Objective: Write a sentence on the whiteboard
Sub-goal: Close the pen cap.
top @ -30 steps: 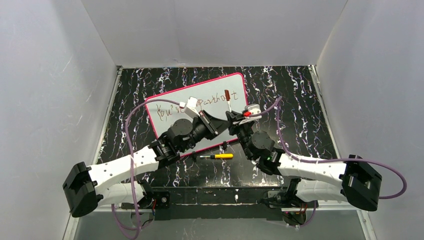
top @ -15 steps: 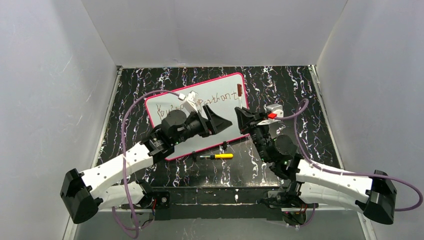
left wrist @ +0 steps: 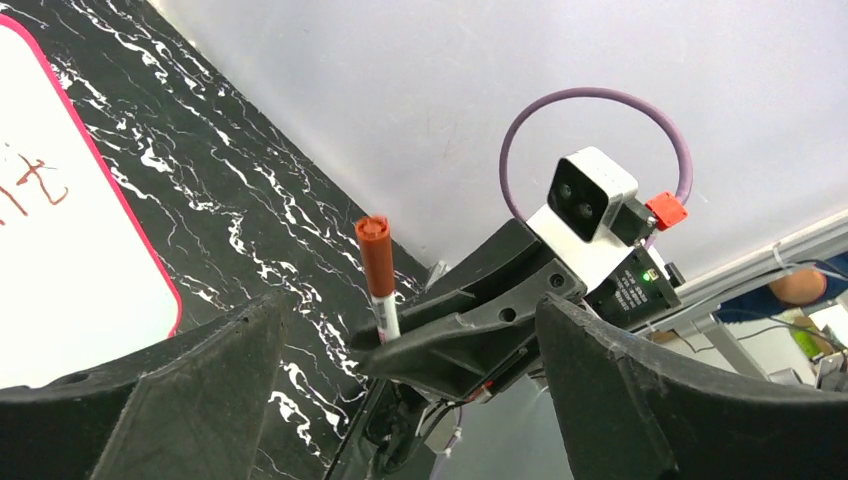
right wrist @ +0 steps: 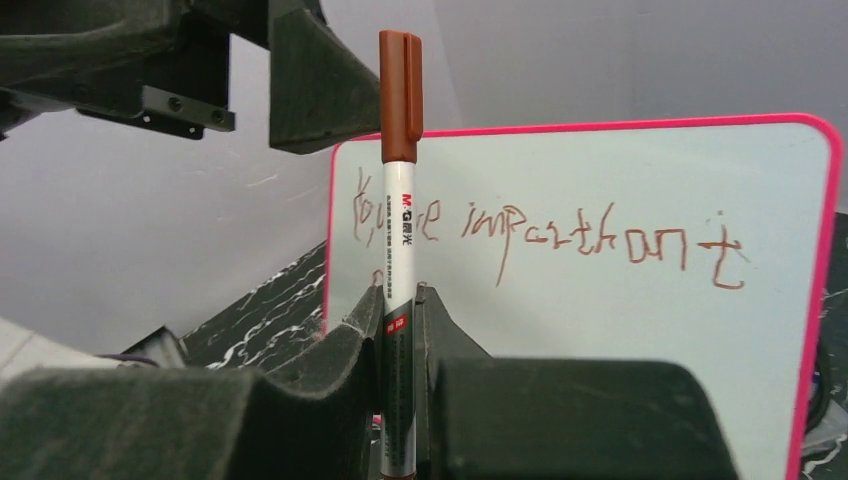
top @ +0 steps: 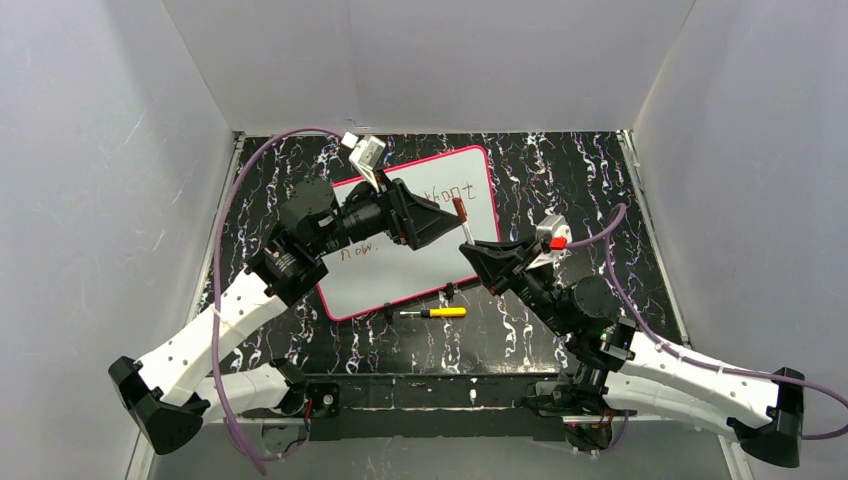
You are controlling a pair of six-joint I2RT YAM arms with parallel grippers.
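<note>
The whiteboard (top: 400, 275) lies flat on the black marbled table, white with a pink rim. The sentence (right wrist: 560, 235) is written in reddish-brown letters across it; in the top view my left arm hides its beginning. My right gripper (top: 472, 250) (right wrist: 398, 290) is shut on a white marker (right wrist: 400, 200) with a brown cap on, held upright above the board's right edge. My left gripper (top: 445, 218) (left wrist: 412, 300) hovers over the board just left of the marker (left wrist: 377, 270), jaws wide open with nothing in them.
A yellow pen (top: 440, 312) lies on the table just in front of the whiteboard's near edge. Small black clips (top: 451, 291) sit on that edge. White walls enclose the table on three sides.
My left gripper has opened and risen back to the left. My right gripper, still shut on the marker, drew back toward the right.
</note>
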